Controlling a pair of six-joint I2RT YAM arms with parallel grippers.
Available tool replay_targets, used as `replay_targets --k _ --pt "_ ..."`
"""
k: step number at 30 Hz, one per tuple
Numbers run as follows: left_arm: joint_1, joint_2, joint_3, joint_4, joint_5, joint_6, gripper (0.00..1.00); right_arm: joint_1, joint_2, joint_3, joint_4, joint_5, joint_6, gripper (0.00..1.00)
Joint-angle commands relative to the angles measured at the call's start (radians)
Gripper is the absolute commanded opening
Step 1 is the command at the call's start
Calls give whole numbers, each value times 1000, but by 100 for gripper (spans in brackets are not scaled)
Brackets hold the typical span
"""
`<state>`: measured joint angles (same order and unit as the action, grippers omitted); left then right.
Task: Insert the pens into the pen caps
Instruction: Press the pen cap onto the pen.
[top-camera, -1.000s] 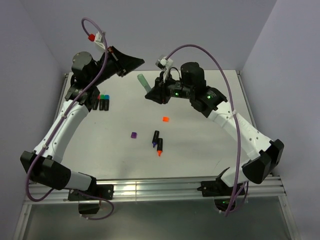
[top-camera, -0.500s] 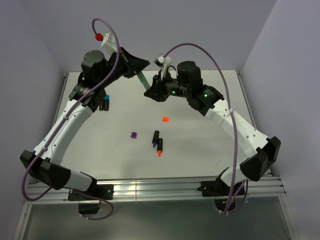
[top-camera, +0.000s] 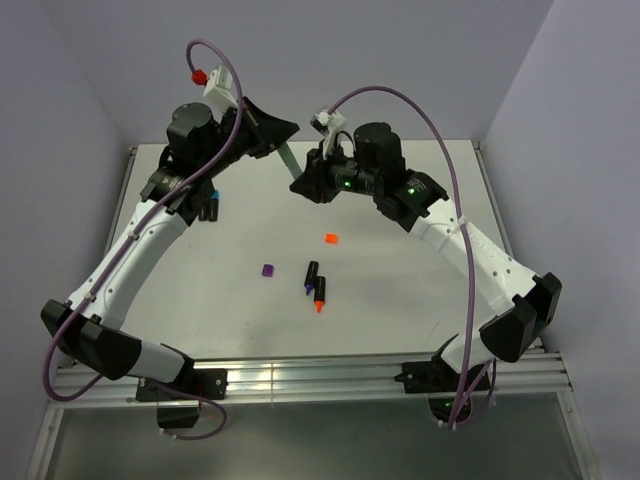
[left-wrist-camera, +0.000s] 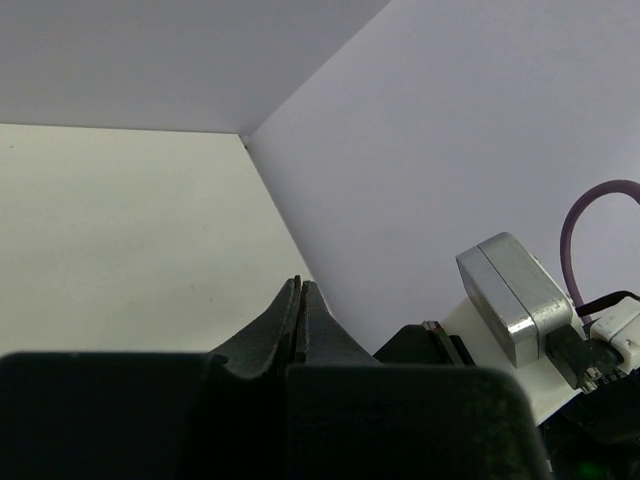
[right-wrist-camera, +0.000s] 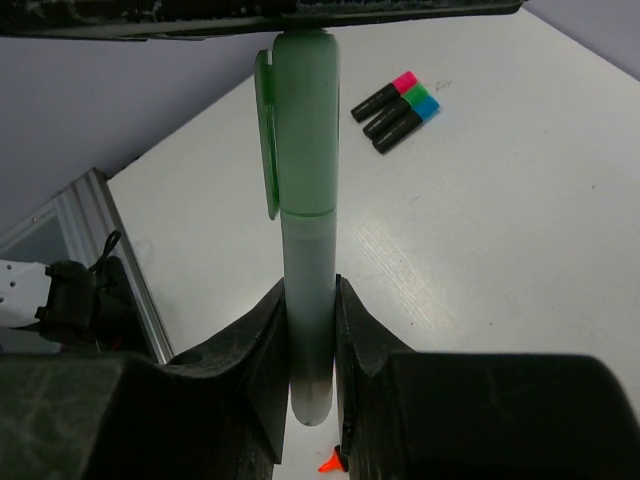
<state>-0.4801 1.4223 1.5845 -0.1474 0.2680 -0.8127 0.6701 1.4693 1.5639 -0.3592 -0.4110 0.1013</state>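
My right gripper (right-wrist-camera: 310, 290) (top-camera: 302, 186) is shut on a pale green pen (right-wrist-camera: 306, 250) (top-camera: 287, 158), gripping its lower barrel. The pen's green clipped cap (right-wrist-camera: 300, 120) points away from me, and its end meets the dark side of my left gripper (top-camera: 292, 127) (left-wrist-camera: 299, 286). That gripper is shut with nothing in it. On the table lie an orange cap (top-camera: 331, 238), a purple cap (top-camera: 267, 270), a purple-tipped pen (top-camera: 311, 276) and an orange-tipped pen (top-camera: 320, 295). Three black pens with pink, green and blue caps (right-wrist-camera: 396, 104) lie side by side.
The left arm partly covers the capped pens (top-camera: 209, 204) at the table's far left. Purple walls close the back and sides. The right wrist's camera block (left-wrist-camera: 512, 298) shows close beside my left fingers. A metal rail (top-camera: 300, 378) runs along the near edge.
The left arm swung right and down until its shut gripper met the green pen's cap end. The right gripper shifted slightly with the pen. Little has moved in the last half second.
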Motion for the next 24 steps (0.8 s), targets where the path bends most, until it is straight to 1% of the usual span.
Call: replay_targets --k 1,5,8,13,24 --pt "-18 -13 -20 6 -12 20 0 8 3 67 23 31 35 0" --pt "-37 -16 -35 -12 -48 33 0 8 22 93 16 58 67 0" --pt "-45 -22 -79 -9 -50 21 0 8 28 110 17 61 81 0" --pt "-45 -31 -129 14 -12 -5 0 8 26 116 20 67 64 0" --pt "-64 -33 -202 58 69 -88 0 14 19 110 37 84 -26 0"
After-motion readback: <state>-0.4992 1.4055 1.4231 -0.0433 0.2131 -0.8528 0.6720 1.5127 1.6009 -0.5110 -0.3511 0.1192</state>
